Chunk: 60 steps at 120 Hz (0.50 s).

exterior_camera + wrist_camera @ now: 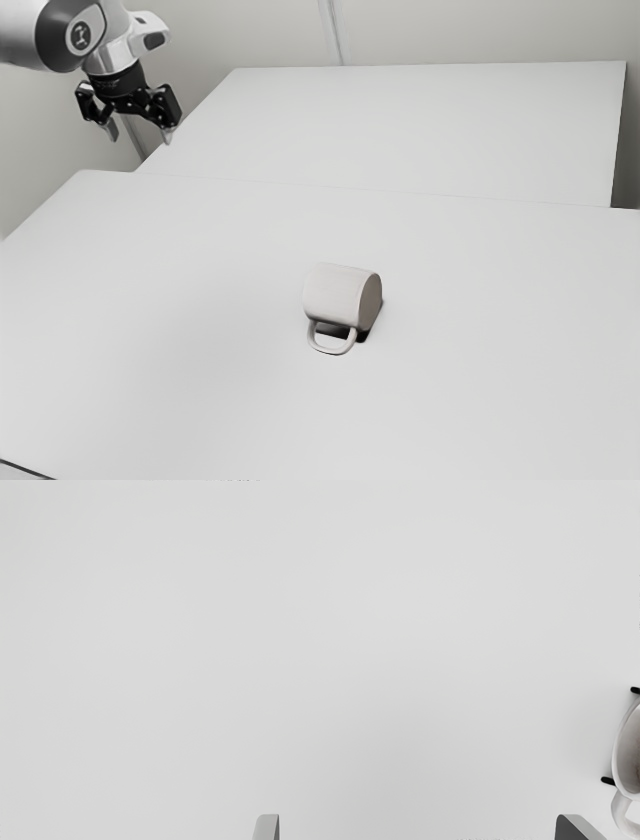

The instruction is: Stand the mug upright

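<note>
Here's the mug [335,295], lying on its side on the bench [180,380]! The gripper [139,136] hangs well apart, fingers spread wide.

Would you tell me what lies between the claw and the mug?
In the exterior view, nothing stands between the claw and the mug lying on its side: the stretch of white table there is bare.

The mug [333,293] looks like smooth, matt ceramic. The desk [180,340] is smooth and matt, the fingers [168,136] smooth.
</note>
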Each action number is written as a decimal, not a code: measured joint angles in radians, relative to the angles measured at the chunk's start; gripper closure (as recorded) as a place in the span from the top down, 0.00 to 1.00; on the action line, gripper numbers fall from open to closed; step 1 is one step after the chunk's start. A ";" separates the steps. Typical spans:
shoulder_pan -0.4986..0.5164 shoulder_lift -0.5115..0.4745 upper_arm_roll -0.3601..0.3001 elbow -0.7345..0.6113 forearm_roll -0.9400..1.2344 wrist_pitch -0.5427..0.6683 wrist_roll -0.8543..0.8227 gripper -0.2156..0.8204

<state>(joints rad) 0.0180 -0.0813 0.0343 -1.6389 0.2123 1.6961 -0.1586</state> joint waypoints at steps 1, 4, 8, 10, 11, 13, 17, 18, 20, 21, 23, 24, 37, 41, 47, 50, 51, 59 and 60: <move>0.000 0.000 0.000 0.000 0.000 0.000 0.003 0.79; -0.001 0.001 0.000 0.000 -0.001 0.001 0.012 0.79; -0.003 0.001 0.000 0.000 -0.002 0.002 0.023 0.79; -0.003 0.002 -0.001 0.000 -0.002 0.002 0.028 0.79; -0.003 0.002 -0.001 0.000 -0.002 0.002 0.031 0.79; -0.003 0.002 -0.001 -0.001 -0.002 0.003 0.036 0.79; -0.004 0.002 -0.002 -0.002 -0.002 0.003 0.046 0.79; -0.004 0.002 -0.002 -0.002 -0.003 0.003 0.048 0.79; -0.004 0.001 -0.002 -0.002 -0.003 0.004 0.053 0.79; -0.004 0.001 -0.002 -0.002 -0.003 0.004 0.055 0.79; -0.005 0.001 -0.002 -0.003 -0.003 0.004 0.059 0.79; -0.005 0.001 -0.002 -0.003 -0.003 0.004 0.062 0.79; -0.005 0.002 0.000 -0.009 -0.004 0.005 0.088 0.79; -0.004 0.004 0.000 -0.011 -0.009 0.005 0.094 0.79; -0.003 0.011 0.000 -0.018 -0.041 0.005 0.103 0.79; -0.004 0.018 0.002 -0.023 -0.065 0.006 0.105 0.79; -0.004 0.020 0.003 -0.025 -0.074 0.006 0.106 0.79; 0.005 0.049 0.007 -0.035 -0.175 0.006 0.110 0.79; 0.007 0.053 0.007 -0.036 -0.189 0.006 0.111 0.79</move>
<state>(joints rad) 0.0252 -0.0282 0.0415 -1.6753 0.0234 1.7020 -0.0477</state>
